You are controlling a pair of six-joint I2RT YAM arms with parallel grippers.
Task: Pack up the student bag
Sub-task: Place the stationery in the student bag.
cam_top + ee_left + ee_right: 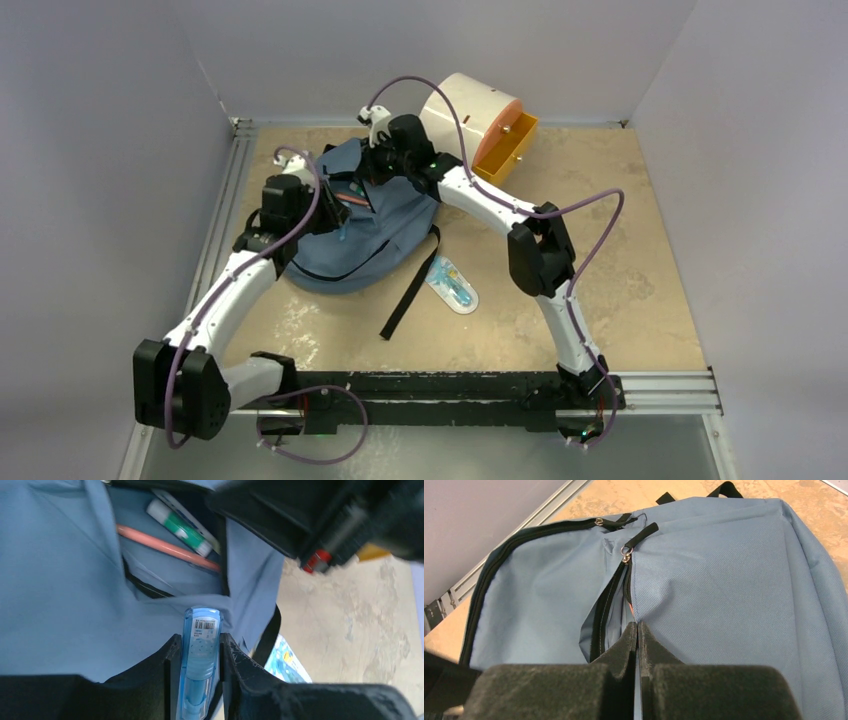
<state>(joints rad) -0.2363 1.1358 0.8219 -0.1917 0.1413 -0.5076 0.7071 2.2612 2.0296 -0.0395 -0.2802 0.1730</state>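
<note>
While bag [400, 225] lies lengthwise near-to-far by bench [620, 260] left edge, left hand [200, 637] grips blue pen [202, 665] — right hand [638, 626] pinches bag.

Pale grey walls [100, 120], beige tabletop [620, 280]

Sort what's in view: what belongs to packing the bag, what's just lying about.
Job: student bag, blue tube in left gripper, right gripper pinching the bag open, pink pencil and green-white stick inside.
Lying about: cream cabinet, blister pack.
</note>
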